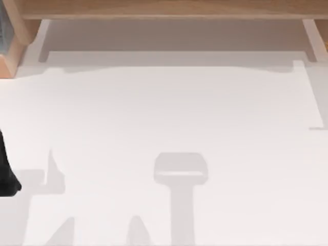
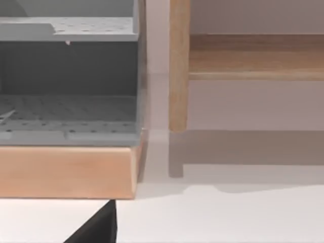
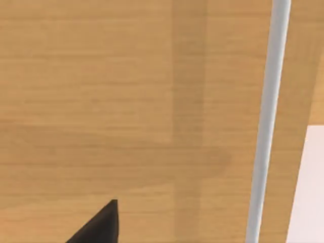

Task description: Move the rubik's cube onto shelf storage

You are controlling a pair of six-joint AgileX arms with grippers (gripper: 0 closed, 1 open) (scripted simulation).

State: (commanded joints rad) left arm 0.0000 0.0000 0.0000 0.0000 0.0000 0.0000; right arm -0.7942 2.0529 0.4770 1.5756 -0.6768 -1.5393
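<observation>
The rubik's cube is out of view. The shelf storage [image 1: 164, 7] is a light-brown wooden unit along the table's far edge, with upright supports at its left and right ends. In the left wrist view its board [image 2: 253, 55] and one upright [image 2: 178, 66] stand ahead. A black part of my left gripper [image 2: 96, 228] shows low over the white table. My left arm [image 1: 6, 174] sits at the table's left edge. My right gripper [image 3: 98, 225] is in front of a separate wooden surface.
A grey perforated bin [image 2: 66, 76] rests on a wooden base [image 2: 66, 172] at the far left, beside the shelf's left upright. The white table [image 1: 164, 113] carries grey shadows near its front. A thin pale bar [image 3: 268, 101] crosses the separate wooden surface.
</observation>
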